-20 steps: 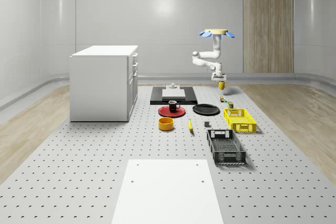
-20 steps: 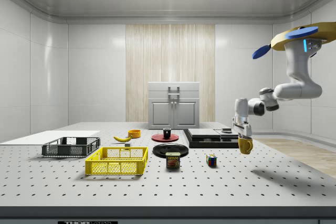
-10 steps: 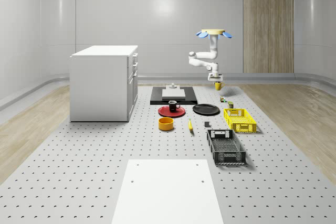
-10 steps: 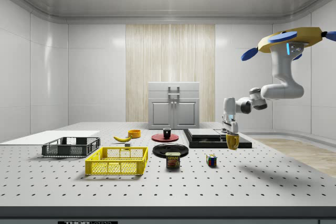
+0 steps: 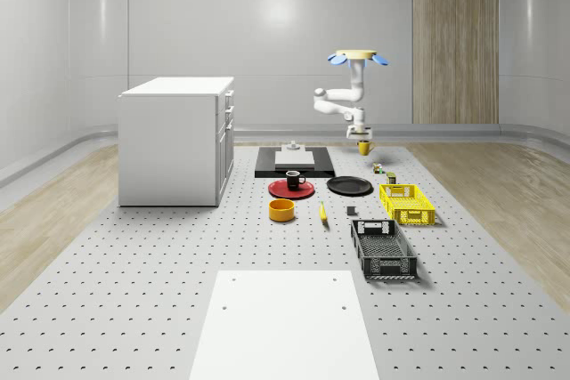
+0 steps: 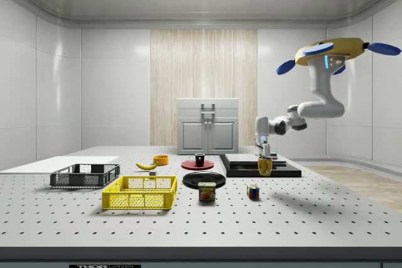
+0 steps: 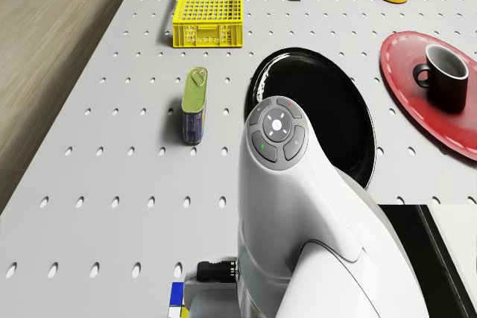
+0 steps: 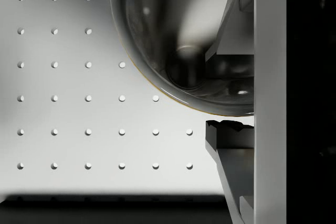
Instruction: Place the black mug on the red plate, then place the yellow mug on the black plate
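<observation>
The yellow mug point(image 5: 363, 147) hangs in the air with my gripper point(image 5: 362, 137) shut on its rim. In the side view the yellow mug point(image 6: 264, 167) and gripper point(image 6: 264, 158) are just above the table, in front of the black slab. The wrist view looks into the mug point(image 8: 178, 35), with one finger point(image 8: 231, 135) outside its wall. The black plate point(image 5: 349, 186) lies bare a short way ahead of the mug; the black plate point(image 7: 358, 132) sits ahead of my arm. The black mug point(image 5: 294, 180) stands on the red plate point(image 5: 290, 190). The drone point(image 5: 356, 56) hovers high behind the black plate.
A white cabinet point(image 5: 174, 140) stands at the whole-scene view's left. A black slab point(image 5: 294, 162) lies behind the plates. A yellow crate point(image 5: 406, 203), black crate point(image 5: 383, 248), orange bowl point(image 5: 281, 210), banana point(image 5: 322, 212), can point(image 7: 195, 104) and puzzle cube point(image 6: 252, 191) sit on the table.
The drone and arm have moved toward the whole-scene view's left with the yellow mug still held, bringing it nearer the black plate. The things on the table have not moved.
</observation>
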